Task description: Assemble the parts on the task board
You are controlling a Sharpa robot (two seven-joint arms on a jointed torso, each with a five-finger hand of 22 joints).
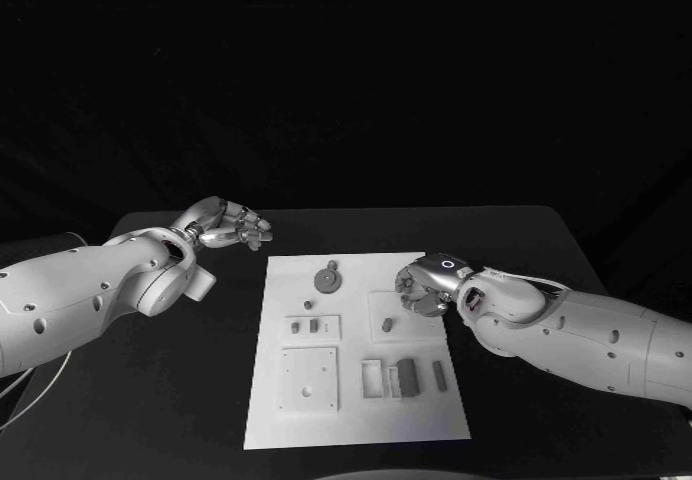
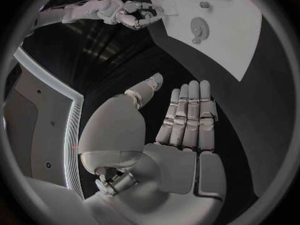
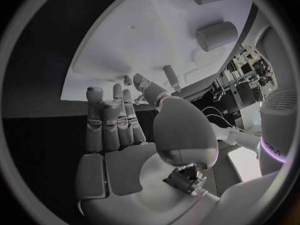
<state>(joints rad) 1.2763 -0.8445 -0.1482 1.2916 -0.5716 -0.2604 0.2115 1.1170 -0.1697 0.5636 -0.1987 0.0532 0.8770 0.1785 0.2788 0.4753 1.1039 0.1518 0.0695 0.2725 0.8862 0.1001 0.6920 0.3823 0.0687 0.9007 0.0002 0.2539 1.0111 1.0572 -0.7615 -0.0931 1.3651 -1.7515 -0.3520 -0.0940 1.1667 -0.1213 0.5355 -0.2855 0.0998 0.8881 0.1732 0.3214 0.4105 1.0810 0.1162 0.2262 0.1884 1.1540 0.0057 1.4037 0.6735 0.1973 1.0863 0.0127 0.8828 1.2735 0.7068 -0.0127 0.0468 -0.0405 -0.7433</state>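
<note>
Black table (image 1: pixel 173 400) bears the white task board (image 1: pixel 361 420) under darkness.

A robotics lab was indicated: a black worktop (image 1: pixel 173 400) was set against black drapery, a white task board (image 1: pixel 361 420) was laid on it, and cluttered shelving and cables (image 3: pixel 240 72) were seen in the right wrist view.

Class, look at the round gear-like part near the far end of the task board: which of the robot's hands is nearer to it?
The right hand, hovering over the task board's right side. The left hand hangs off the board, over the bare table.
</note>
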